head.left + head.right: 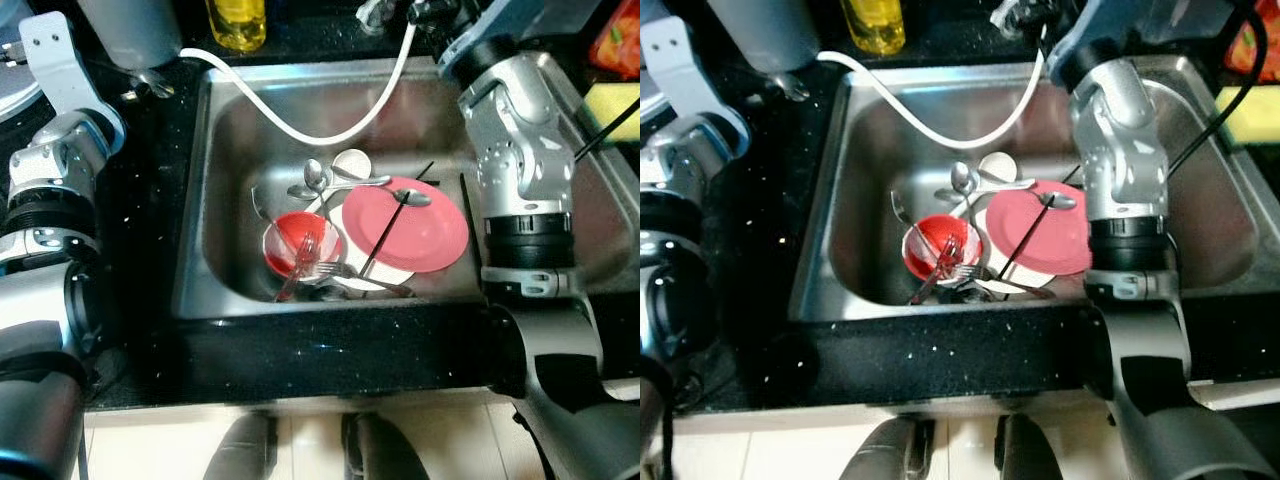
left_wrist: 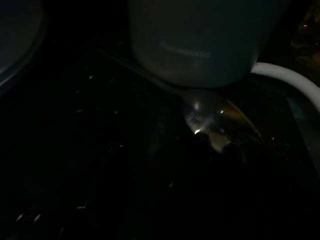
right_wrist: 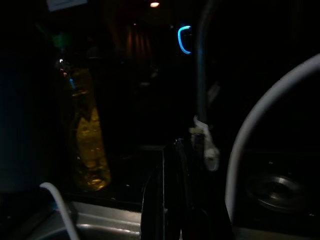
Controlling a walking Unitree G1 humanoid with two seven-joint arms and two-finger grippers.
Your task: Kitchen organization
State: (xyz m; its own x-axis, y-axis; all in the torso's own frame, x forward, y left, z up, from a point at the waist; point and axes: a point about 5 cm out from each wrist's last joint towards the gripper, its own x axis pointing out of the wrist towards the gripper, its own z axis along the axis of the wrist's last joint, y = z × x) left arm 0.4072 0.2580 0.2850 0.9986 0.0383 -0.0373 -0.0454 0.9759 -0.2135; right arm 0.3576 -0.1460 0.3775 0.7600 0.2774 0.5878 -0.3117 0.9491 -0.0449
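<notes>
Dirty dishes lie in the steel sink [image 1: 225, 210]: a pink plate [image 1: 415, 235] on a white plate, a red bowl [image 1: 293, 240] holding a metal fork [image 1: 305, 262], a small white cup [image 1: 352, 163], several spoons [image 1: 316, 178] and a black chopstick [image 1: 385, 240]. My right arm [image 1: 515, 150] reaches over the sink's back right corner. Its gripper [image 3: 165, 200] is shut and empty, raised in front of the faucet [image 3: 202, 75]. My left arm [image 1: 55, 160] hangs over the left counter, its wrist camera facing a grey appliance [image 2: 200, 40].
A white hose [image 1: 300, 125] loops from the back into the sink. A yellow bottle [image 1: 237, 22] stands behind the sink. A shiny spoon [image 2: 210, 125] lies on the black counter by the appliance. A yellow sponge [image 1: 610, 105] sits at the right.
</notes>
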